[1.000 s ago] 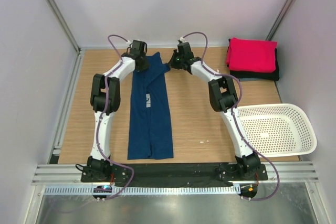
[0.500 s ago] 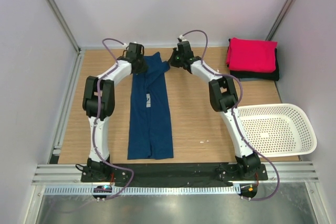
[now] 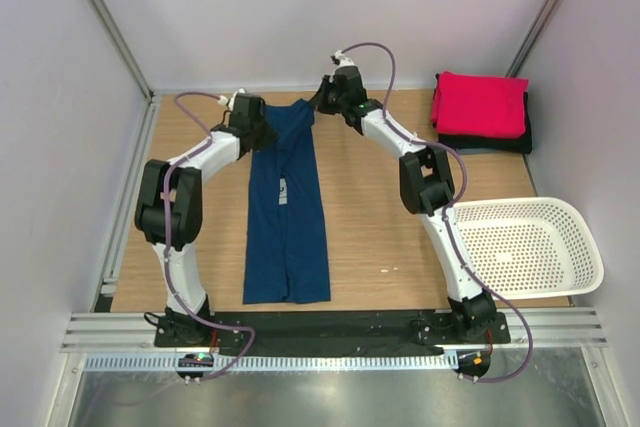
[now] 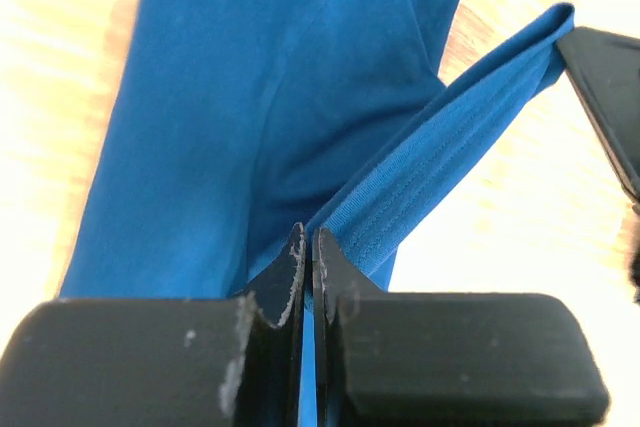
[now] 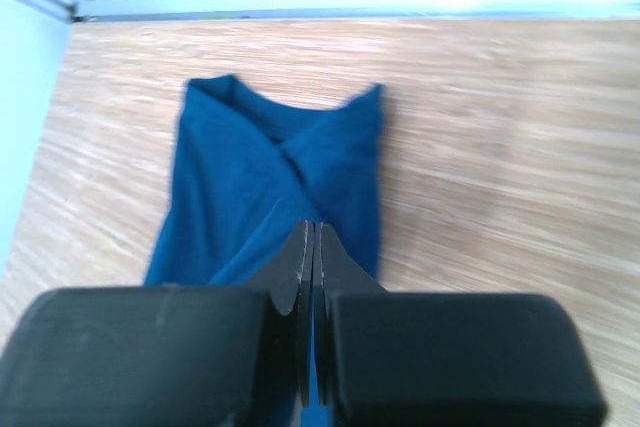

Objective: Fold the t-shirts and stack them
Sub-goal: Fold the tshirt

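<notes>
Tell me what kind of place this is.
Likely a robot test cell, not a home: a wooden table boxed in by plain white walls, two robot arms bolted along its near edge, and laundry props, a navy shirt, a folded pink shirt and a white basket.

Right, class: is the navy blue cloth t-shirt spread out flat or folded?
Partly folded: the navy blue cloth t-shirt lies as a long narrow strip, its sides turned inward.
</notes>
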